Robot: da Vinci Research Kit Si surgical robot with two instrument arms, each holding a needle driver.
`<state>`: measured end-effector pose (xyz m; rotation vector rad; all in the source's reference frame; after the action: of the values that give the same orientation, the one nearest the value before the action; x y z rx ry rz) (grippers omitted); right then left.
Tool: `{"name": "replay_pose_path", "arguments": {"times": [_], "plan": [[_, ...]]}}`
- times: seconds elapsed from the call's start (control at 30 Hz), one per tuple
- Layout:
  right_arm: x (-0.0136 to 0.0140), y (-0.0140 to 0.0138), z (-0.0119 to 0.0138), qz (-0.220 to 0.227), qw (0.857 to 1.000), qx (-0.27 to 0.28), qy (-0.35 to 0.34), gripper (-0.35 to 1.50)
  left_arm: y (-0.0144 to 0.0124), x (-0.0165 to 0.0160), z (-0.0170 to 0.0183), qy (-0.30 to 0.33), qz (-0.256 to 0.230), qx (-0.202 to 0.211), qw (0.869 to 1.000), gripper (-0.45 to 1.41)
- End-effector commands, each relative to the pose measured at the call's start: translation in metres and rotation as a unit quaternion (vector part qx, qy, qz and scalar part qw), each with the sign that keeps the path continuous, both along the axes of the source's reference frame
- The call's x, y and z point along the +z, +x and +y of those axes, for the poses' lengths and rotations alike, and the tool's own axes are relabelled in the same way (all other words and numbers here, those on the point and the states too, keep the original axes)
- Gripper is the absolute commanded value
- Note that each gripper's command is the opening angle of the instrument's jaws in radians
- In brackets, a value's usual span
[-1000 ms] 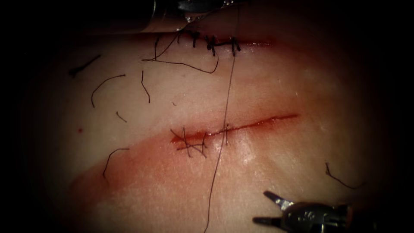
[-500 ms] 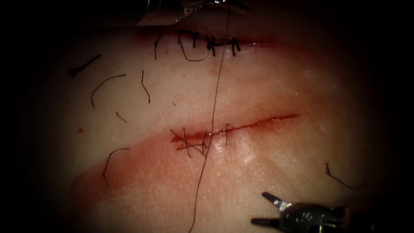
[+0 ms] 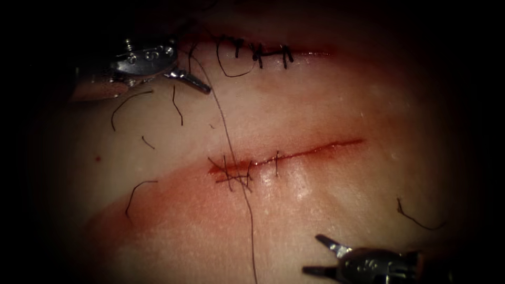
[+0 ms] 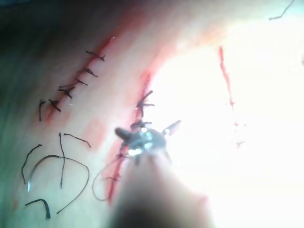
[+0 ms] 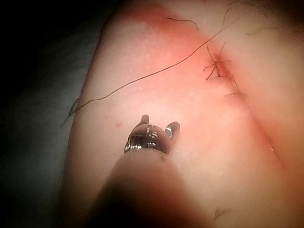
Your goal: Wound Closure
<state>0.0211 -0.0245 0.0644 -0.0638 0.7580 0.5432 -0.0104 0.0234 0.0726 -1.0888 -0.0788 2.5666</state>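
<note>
The cut (image 3: 315, 150) is lying across the middle of the tissue (image 3: 379, 100), with its left end being held together by a few dark stitches (image 3: 231, 176) and the rest to the right standing unclosed. The thread (image 3: 226, 131) is crossing the cut at those stitches, running up and to the left towards the left tool (image 3: 192, 83) and down to the near edge of the endoscope view; in the right wrist view the thread (image 5: 142, 78) is trailing loosely over the tissue away from the stitches (image 5: 216, 64). Where the needle is, I cannot tell. The left tool (image 4: 147, 129) is hovering up and to the left of the cut, its jaws showing spread apart in the left wrist view, with the thread passing just beside them and nothing seen clamped. The right tool (image 3: 315, 255) (image 5: 159, 123) is hanging below the cut towards the right, jaws apart and gripping nothing. Red fluid (image 3: 173, 200) is staining the tissue below the cut's left end. A second, fully stitched cut (image 3: 258, 52) is sitting farther up, and cut ends of thread (image 3: 129, 102) are lying scattered to the left.
</note>
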Motion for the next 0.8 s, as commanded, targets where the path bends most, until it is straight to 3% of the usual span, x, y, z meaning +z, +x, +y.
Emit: {"name": "replay_pose_path", "arguments": {"times": [0.03,0.23,0.47,0.63,0.8], "plan": [[0.0003,0.0010,-0.0009,0.006,1.000,0.000,0.006,1.48,0.0001,0.0008,-0.0005,-0.004,-0.002,0.003,1.000,1.33],[0.0001,0.0028,-0.0001,0.042,0.999,0.009,0.025,1.48,0.0023,0.0015,-0.0034,-0.013,0.006,0.006,1.000,1.33],[0.0010,0.0071,0.0022,0.076,0.996,0.010,0.036,1.48,0.0015,0.0009,-0.0033,-0.012,0.007,-0.010,1.000,1.33],[0.0016,0.0094,0.0029,0.111,0.992,-0.012,0.063,1.35,0.0012,0.0010,-0.0032,-0.014,0.005,-0.015,1.000,1.31],[0.0036,0.0107,0.0041,0.098,0.993,-0.006,0.062,1.35,0.0011,0.0009,-0.0032,-0.014,-0.002,-0.018,1.000,1.31]]}}
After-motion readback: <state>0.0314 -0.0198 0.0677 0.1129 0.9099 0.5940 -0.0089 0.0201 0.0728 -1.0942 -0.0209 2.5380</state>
